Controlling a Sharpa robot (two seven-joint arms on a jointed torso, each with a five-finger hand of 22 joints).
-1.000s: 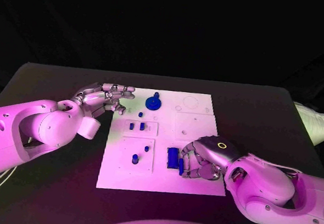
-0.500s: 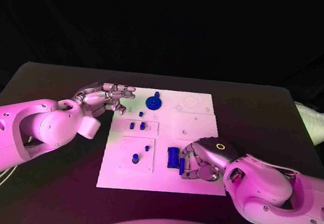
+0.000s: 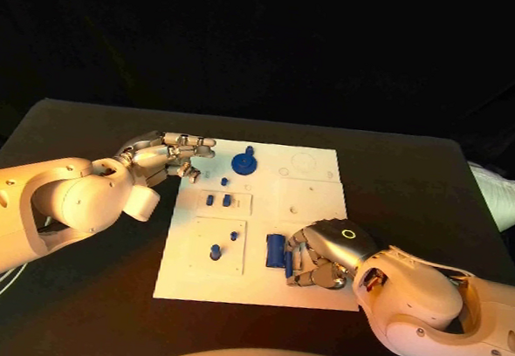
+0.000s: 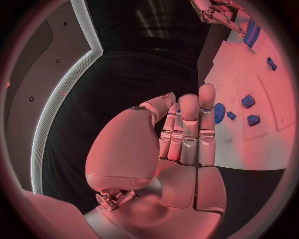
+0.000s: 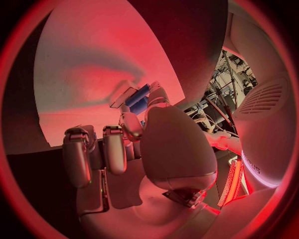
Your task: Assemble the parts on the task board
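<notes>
White rectangular task board (image 3: 195,280): flat in the middle of the black table (image 3: 74,120), long side running away from the robot.

Right hand (image 3: 324,255): low over the board's near right part, back of the hand turned up, fingers curled in and pinching a long blue plastic bar (image 3: 275,250). Bar lengthwise along the board, just right of the near recessed square. Resting on the plate or lifted clear of it: cannot tell. In the right wrist view, same bar (image 5: 138,95) clamped between thumb and fingertips, white board surface behind it.

Left hand (image 3: 165,156): at the board's far left edge, fingers bent toward the thumb and pressed side by side, nothing seen between them. In the left wrist view (image 4: 181,144), fingers close together and touching one another along their length.

Round blue toothed wheel (image 3: 244,163): on the far part of the board, near the left fingertips but apart from them; partly hidden behind those fingers in the left wrist view (image 4: 219,112).

Small blue peg (image 3: 223,181): between wheel and far recessed square.

Pair of small blue blocks (image 3: 209,199): side by side in the far recessed square.

Two small blue pieces (image 3: 214,250): in the near recessed square, close together, left of the bar.
</notes>
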